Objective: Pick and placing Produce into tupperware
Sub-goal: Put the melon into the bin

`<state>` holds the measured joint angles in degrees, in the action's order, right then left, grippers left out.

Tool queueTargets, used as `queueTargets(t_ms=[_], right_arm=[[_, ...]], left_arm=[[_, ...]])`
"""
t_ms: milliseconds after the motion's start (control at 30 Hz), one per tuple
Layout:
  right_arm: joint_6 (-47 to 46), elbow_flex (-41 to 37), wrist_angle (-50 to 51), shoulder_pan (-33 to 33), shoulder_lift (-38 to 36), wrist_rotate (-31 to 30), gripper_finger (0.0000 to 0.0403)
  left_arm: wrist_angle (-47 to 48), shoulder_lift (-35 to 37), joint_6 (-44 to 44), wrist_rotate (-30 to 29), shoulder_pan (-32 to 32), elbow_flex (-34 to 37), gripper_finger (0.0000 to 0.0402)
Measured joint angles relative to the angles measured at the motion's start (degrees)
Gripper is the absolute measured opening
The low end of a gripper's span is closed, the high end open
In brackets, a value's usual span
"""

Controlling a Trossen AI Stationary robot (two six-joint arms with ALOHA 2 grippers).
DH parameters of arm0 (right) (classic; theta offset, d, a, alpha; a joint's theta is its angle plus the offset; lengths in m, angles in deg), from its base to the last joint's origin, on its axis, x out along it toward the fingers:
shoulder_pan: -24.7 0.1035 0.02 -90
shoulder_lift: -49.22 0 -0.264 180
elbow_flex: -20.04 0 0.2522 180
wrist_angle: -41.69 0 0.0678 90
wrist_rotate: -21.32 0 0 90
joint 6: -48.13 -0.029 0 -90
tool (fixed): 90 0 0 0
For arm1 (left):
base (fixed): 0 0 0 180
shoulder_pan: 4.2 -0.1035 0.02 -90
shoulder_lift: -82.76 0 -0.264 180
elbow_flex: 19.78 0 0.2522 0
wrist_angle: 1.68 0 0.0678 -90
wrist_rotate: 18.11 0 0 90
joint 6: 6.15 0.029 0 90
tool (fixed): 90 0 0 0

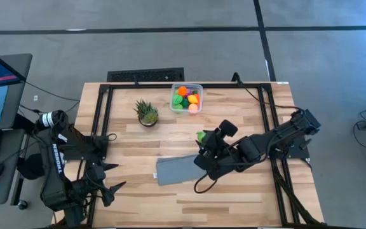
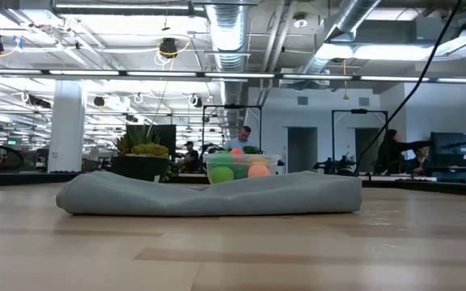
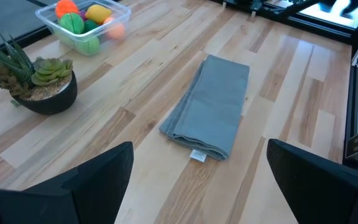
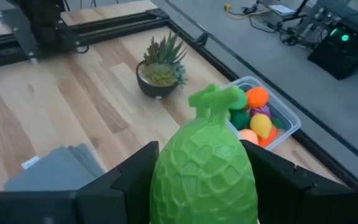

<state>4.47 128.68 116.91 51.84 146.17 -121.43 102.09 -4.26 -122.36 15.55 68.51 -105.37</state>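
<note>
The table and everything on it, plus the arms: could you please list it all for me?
Tupperware: one, clear, far edge of the table, holding several green, orange, yellow and pink toy produce pieces.
Green melon-like toy: one, held above the table's middle.
Potted plant: one, spiky green in a dark pot, left of the tupperware.
Cloth: one, grey, folded flat near the middle.
Table: one, light wood.
Right gripper: shut on the green toy.
Left gripper: open, at the table's left edge.

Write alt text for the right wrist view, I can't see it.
The right claw grips a bumpy green toy fruit above a wooden table. Beyond sit a potted succulent, a clear tub of colourful toy produce, and a grey cloth.
</note>
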Motion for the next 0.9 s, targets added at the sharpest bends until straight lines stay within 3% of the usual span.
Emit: queueTargets(t_ms=[900], right_arm=[[-7.5, 0.0, 2.5, 4.2, 0.1, -9.0, 0.0235]], left_arm=[[0.0, 0.0, 0.0, -0.3, 0.0, 0.0, 0.0360]])
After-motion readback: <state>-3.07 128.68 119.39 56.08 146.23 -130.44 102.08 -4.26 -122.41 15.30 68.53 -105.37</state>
